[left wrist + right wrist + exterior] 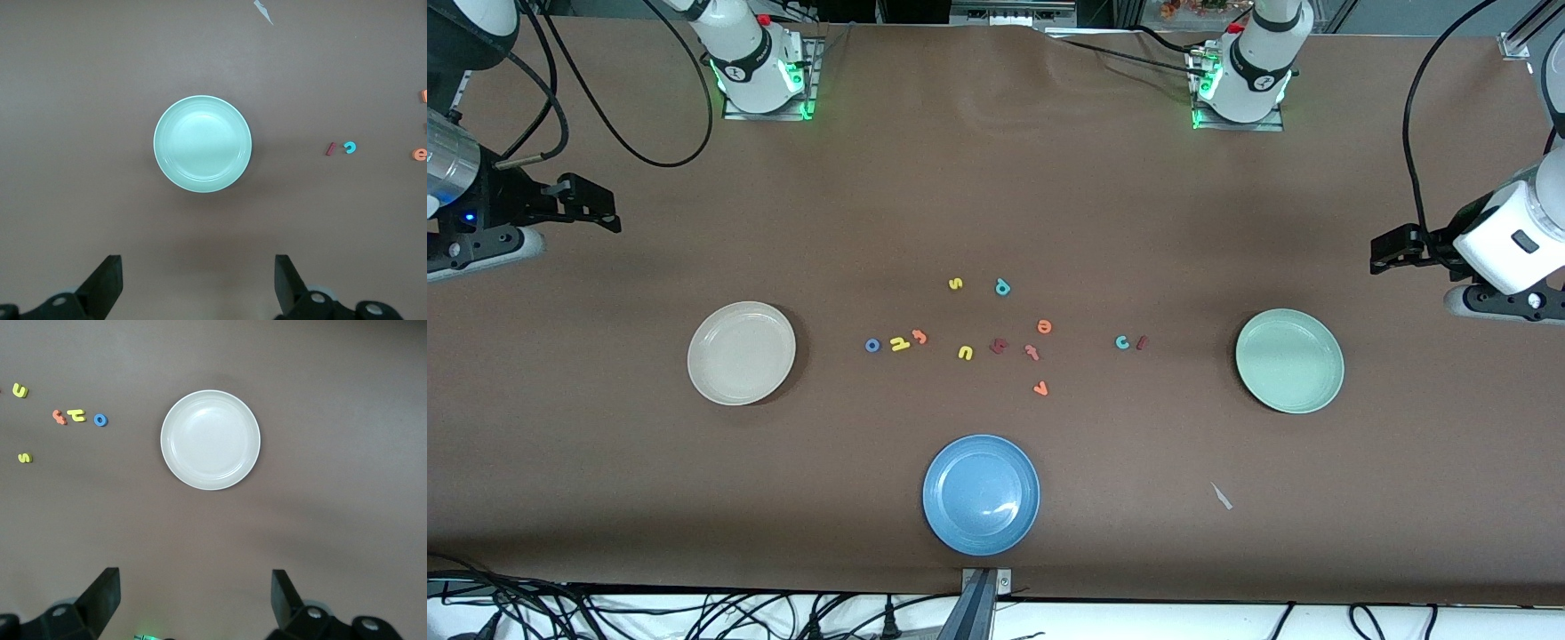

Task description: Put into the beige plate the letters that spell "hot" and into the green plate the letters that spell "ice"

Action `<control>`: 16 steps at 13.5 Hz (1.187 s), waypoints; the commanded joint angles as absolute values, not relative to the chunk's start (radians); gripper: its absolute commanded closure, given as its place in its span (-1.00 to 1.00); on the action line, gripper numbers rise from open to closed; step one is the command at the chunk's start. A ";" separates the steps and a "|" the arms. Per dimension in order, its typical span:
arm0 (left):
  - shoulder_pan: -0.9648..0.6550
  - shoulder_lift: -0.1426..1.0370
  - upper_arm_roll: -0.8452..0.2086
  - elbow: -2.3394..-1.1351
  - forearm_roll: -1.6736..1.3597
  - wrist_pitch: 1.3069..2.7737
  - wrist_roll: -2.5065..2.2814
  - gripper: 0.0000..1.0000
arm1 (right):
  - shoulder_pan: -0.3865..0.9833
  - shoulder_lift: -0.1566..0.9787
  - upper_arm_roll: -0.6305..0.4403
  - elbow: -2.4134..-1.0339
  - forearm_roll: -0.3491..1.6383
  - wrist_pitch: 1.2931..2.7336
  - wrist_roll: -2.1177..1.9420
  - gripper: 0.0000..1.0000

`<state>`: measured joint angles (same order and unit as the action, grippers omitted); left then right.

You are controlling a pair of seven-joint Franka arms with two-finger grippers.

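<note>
The beige plate (741,353) (210,440) lies toward the right arm's end of the table, the green plate (1289,360) (202,144) toward the left arm's end. Between them lie the blue "o" (872,345) (100,420), yellow "h" (900,344) (77,415) and orange "t" (919,337) (59,417) in a row. The orange "e" (1044,327) (419,155) sits mid-table; the teal "c" (1122,341) (349,147) and dark red "i" (1142,341) (330,149) lie side by side closer to the green plate. My left gripper (1385,252) (198,280) hangs open and empty over bare table by the green plate. My right gripper (598,206) (195,597) hangs open and empty by the beige plate.
A blue plate (981,494) sits nearest the front camera. Other letters lie mid-table: yellow "u" (965,353), yellow "s" (955,284), teal "p" (1002,286), a dark red angular letter (998,345), a salmon "t"-like letter (1032,352), an orange "v" (1040,388). A paper scrap (1221,496) lies nearer the camera than the green plate.
</note>
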<state>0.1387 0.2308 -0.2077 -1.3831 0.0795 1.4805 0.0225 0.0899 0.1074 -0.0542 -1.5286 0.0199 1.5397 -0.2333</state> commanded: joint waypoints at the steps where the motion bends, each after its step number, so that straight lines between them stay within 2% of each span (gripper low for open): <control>1: 0.147 0.207 -0.204 -1.407 0.052 1.494 0.048 -1.00 | 0.083 0.098 -0.063 -1.560 0.029 1.566 -0.221 -1.00; 12: 0.163 0.212 -0.204 -1.404 0.051 1.494 0.048 -1.00 | 0.094 0.104 -0.075 -1.536 0.023 1.566 -0.224 -1.00; 16: 0.163 0.212 -0.204 -1.404 0.051 1.494 0.048 -1.00 | 0.138 0.109 -0.071 -1.534 -0.070 1.566 -0.222 -1.00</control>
<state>0.1563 0.2308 -0.2072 -1.3849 0.0781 1.4824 0.0250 0.1072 0.1117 -0.0730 -1.5354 -0.0284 1.5632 -0.2322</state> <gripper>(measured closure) 0.000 0.000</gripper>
